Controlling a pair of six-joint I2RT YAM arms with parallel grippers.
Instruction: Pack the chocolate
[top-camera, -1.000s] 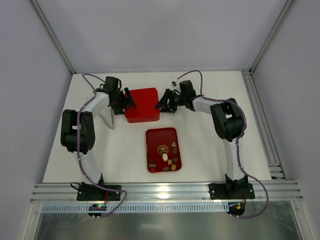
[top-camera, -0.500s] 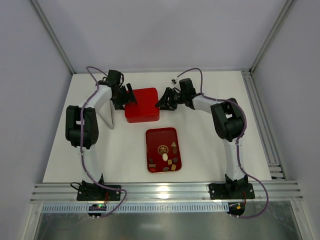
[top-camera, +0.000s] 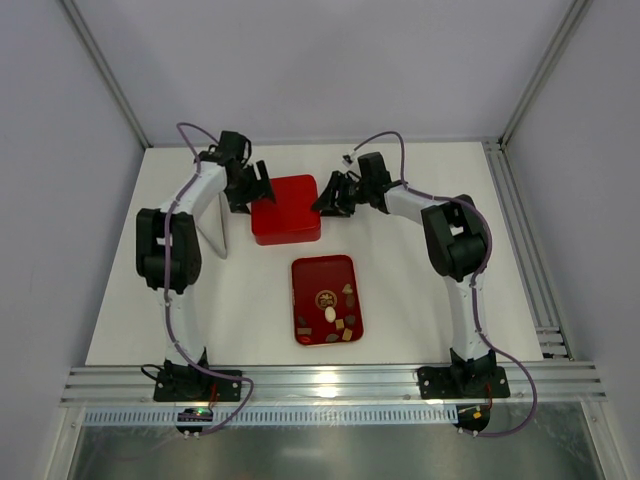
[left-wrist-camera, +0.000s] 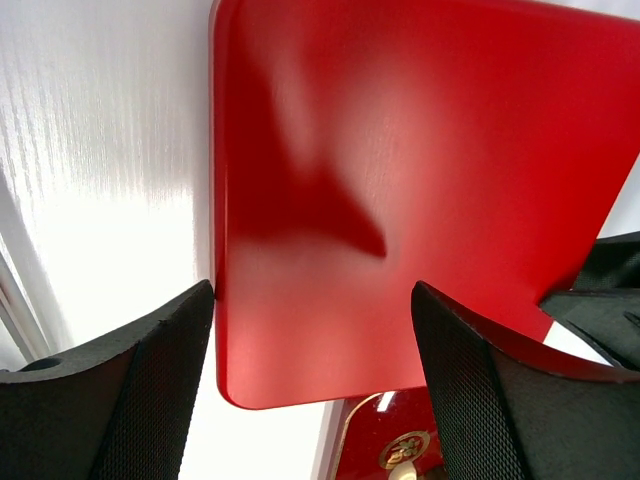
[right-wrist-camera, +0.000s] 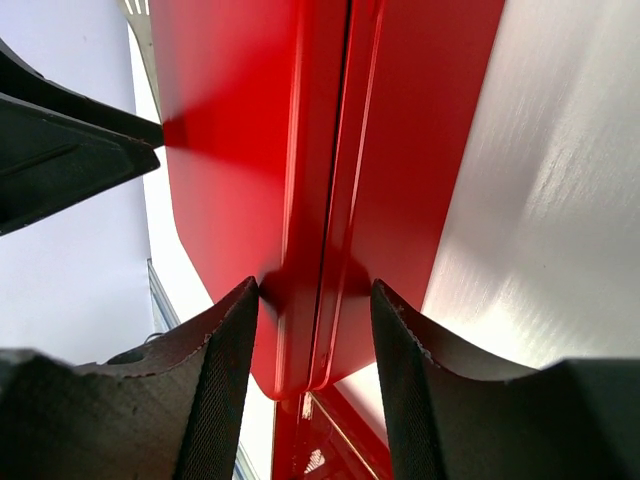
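Several chocolate pieces (top-camera: 331, 314), dark, tan and one cream-white oval, lie on the flat red tray (top-camera: 326, 270) at the middle of the table. The closed red square box (top-camera: 286, 210) sits behind it. My left gripper (top-camera: 254, 188) is open at the box's left edge; in the left wrist view (left-wrist-camera: 310, 290) its fingers straddle the lid's near corner (left-wrist-camera: 400, 180). My right gripper (top-camera: 326, 197) is at the box's right edge; in the right wrist view (right-wrist-camera: 315, 285) its fingers press on both sides of the lid and base seam (right-wrist-camera: 335, 180).
A thin pale strip lies bent in a V on the table beside the left arm. The tray's gold-rimmed end shows at the bottom of the left wrist view (left-wrist-camera: 375, 450). Frame rails run along the right side (top-camera: 520, 230) and the near edge (top-camera: 330, 382).
My left gripper has moved back along the box's left side towards the far corner. My right gripper has shifted slightly back. The box and tray stay about where they were.
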